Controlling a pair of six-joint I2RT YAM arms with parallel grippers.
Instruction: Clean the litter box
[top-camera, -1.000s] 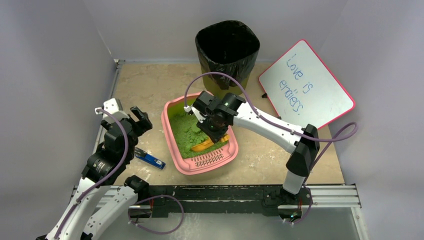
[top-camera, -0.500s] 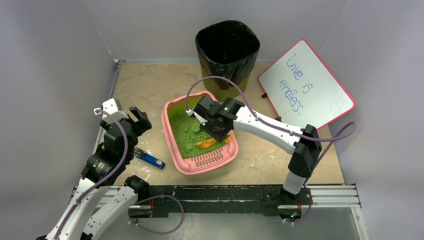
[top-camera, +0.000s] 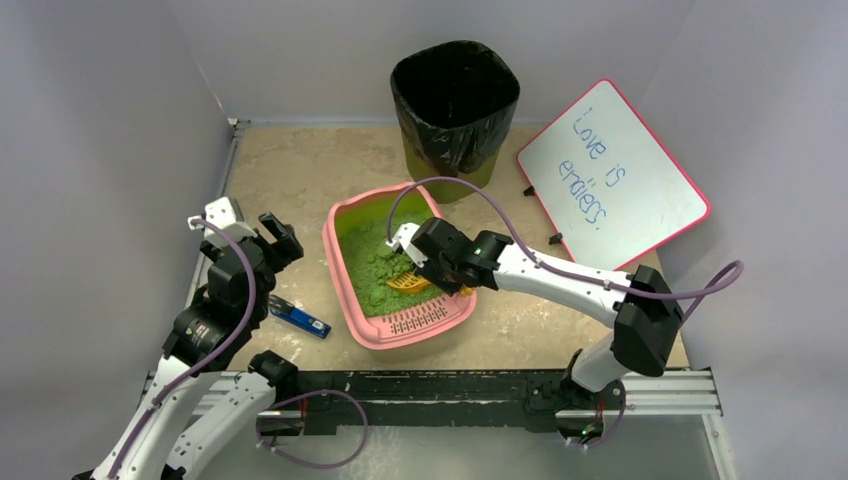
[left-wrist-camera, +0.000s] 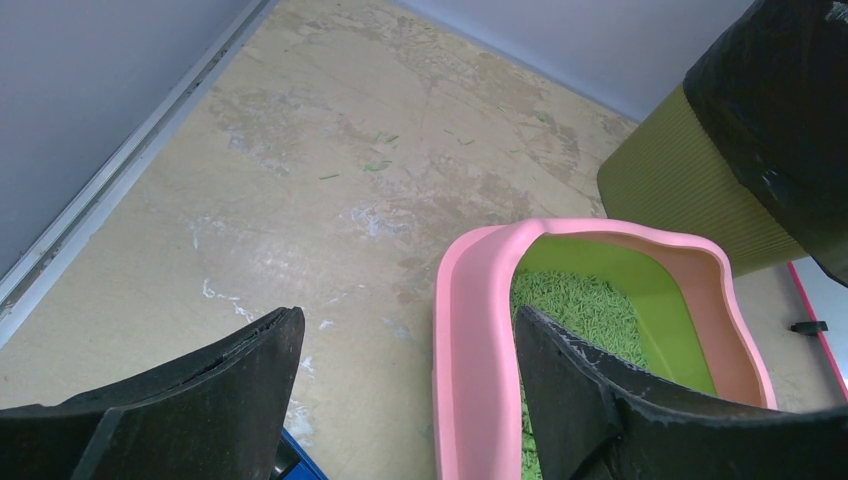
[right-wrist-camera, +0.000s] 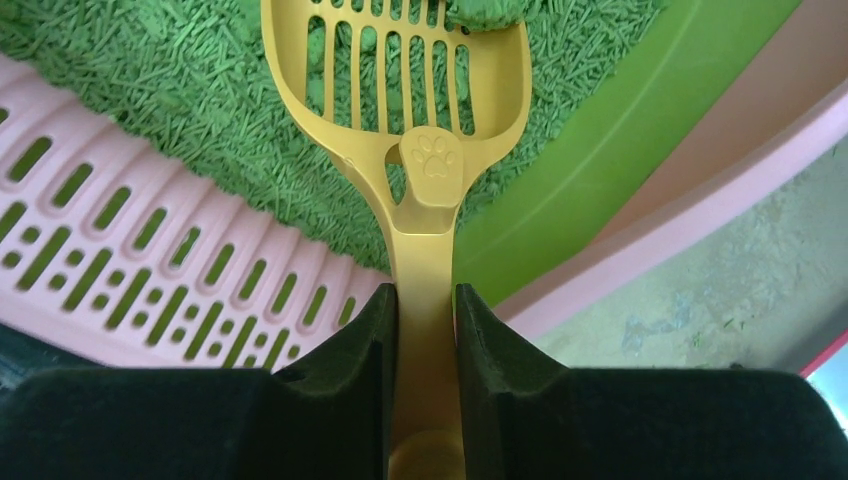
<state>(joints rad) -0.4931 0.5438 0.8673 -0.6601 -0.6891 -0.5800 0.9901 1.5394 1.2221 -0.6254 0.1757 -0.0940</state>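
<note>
right end effector (right-wrist-camera: 425, 305): clamped tight on the handle of the yellow slotted plastic scoop (right-wrist-camera: 432, 160)
left end effector (left-wrist-camera: 405, 335): spread wide, empty, above the beige counter (left-wrist-camera: 300, 180)
litter box (top-camera: 337, 268): shallow pink plastic tray, mid-counter, near the olive bin (top-camera: 455, 100)
right wrist only: paw emblem and green litter (right-wrist-camera: 150, 80) under the scoop head
change: right arm lower than a second ago, elbow swung outward

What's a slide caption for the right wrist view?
Right gripper shut on the yellow scoop, slotted head in the green litter of the litter box.
</note>
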